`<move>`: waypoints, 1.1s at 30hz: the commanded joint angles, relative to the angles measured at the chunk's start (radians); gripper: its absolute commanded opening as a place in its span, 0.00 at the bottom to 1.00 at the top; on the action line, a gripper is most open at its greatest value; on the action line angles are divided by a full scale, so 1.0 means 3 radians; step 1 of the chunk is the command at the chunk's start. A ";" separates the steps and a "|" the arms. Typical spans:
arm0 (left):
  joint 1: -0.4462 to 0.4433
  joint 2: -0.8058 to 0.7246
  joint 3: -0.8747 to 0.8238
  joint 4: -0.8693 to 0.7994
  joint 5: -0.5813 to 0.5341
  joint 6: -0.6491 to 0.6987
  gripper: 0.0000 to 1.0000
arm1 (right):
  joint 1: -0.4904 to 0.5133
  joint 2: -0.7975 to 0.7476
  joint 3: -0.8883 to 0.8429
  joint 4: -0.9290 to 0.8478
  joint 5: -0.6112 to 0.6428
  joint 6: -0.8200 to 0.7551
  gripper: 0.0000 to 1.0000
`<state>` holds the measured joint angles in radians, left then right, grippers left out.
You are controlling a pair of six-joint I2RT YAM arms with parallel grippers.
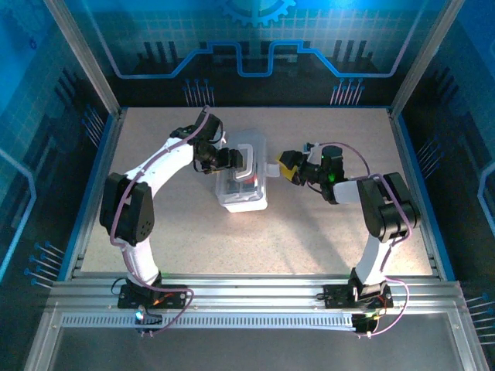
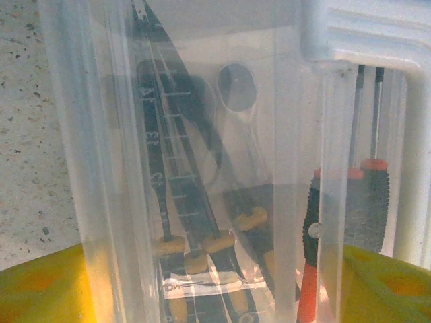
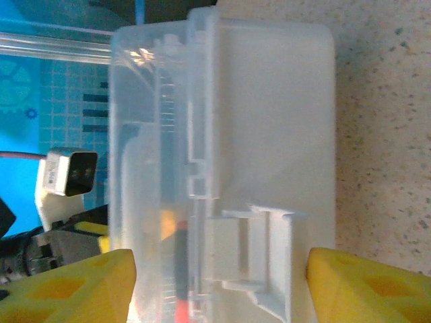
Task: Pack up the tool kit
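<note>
Speckled beige table (image 1: 309, 232) inside blue circuit-patterned walls (image 1: 255, 39).

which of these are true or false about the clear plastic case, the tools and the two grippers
1. The clear whitish rectangular plastic case sits between the left gripper and the right gripper. True.
2. The black-and-red-handled screwdrivers lie loose on the speckled beige table. False: they are inside the case, seen through its clear wall.
3. A silver ratchet wrench shows through the case wall. True.
4. The right gripper's fingers are blue. False: they are yellow.
5. The case stands in the table's far left corner. False: it is near the middle of the table.
</note>
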<state>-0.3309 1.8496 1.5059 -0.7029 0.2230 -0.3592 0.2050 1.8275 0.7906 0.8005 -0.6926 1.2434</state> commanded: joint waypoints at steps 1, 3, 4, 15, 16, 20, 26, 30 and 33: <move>0.0002 0.0119 -0.0075 -0.0413 -0.0181 0.0076 0.55 | 0.0051 -0.0139 -0.0007 0.0199 -0.0207 0.0048 0.67; -0.0001 0.0129 -0.0062 -0.0413 -0.0176 0.0073 0.55 | 0.0075 -0.0093 0.0030 0.0170 -0.0197 0.0030 0.67; -0.0006 0.0138 -0.0062 -0.0413 -0.0167 0.0072 0.55 | 0.0093 -0.0056 0.0068 0.0139 -0.0196 0.0020 0.67; -0.0047 0.0202 -0.0023 -0.0448 -0.0220 0.0056 0.55 | 0.0225 0.0300 0.0164 0.0417 -0.0212 0.0178 0.65; -0.0057 0.0223 0.0004 -0.0494 -0.0282 0.0058 0.55 | 0.0215 0.0298 0.0140 0.0445 -0.0208 0.0186 0.65; -0.0112 0.0336 0.0111 -0.0671 -0.0535 0.0080 0.52 | 0.0159 0.0299 0.0048 0.0481 -0.0205 0.0189 0.65; -0.0175 0.0368 0.0162 -0.0775 -0.0757 0.0113 0.48 | 0.0059 0.0322 -0.0035 0.0486 -0.0217 0.0147 0.65; -0.0140 0.0261 0.0117 -0.0747 -0.0607 0.0151 0.46 | 0.0028 0.0281 -0.0048 0.0247 -0.0186 -0.0027 0.65; -0.0042 0.0143 0.0051 -0.0638 -0.0262 0.0154 0.44 | 0.0024 0.0272 -0.0038 0.0098 -0.0158 -0.0131 0.65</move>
<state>-0.3847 1.8870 1.5871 -0.7788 0.1276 -0.3519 0.2211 1.9079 0.7849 0.8711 -0.7406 1.2568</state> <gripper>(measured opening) 0.735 0.650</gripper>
